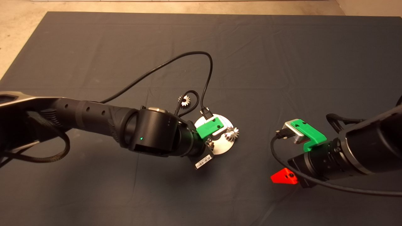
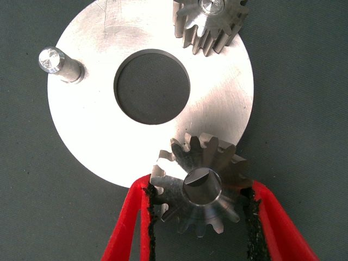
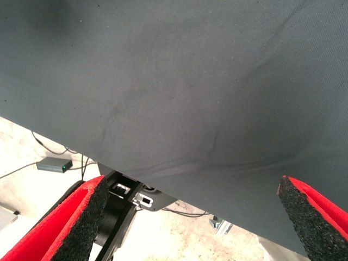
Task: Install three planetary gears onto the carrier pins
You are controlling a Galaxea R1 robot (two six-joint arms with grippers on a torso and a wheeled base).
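Observation:
The shiny round disc [image 2: 217,109] lies mid-mat, also in the head view [image 1: 223,147]. One planetary gear [image 2: 209,22] sits on a carrier pin at the disc's rim [image 1: 231,134]. My left gripper [image 2: 199,186] is shut on a second gear [image 2: 198,201], which is held above the disc's near edge, not yet on a pin. Another pin [image 2: 54,61] stands bare. The third gear [image 1: 184,100] lies loose on the mat behind the disc. My right gripper [image 3: 191,182] is open and empty, hovering over the mat to the right of the disc [image 1: 284,177].
My left arm's black cable [image 1: 176,62] loops over the mat behind the disc, near the loose gear. The left gripper's green body [image 1: 209,127] covers part of the disc from above. Beyond the mat's edge in the right wrist view are floor cables [image 3: 51,163].

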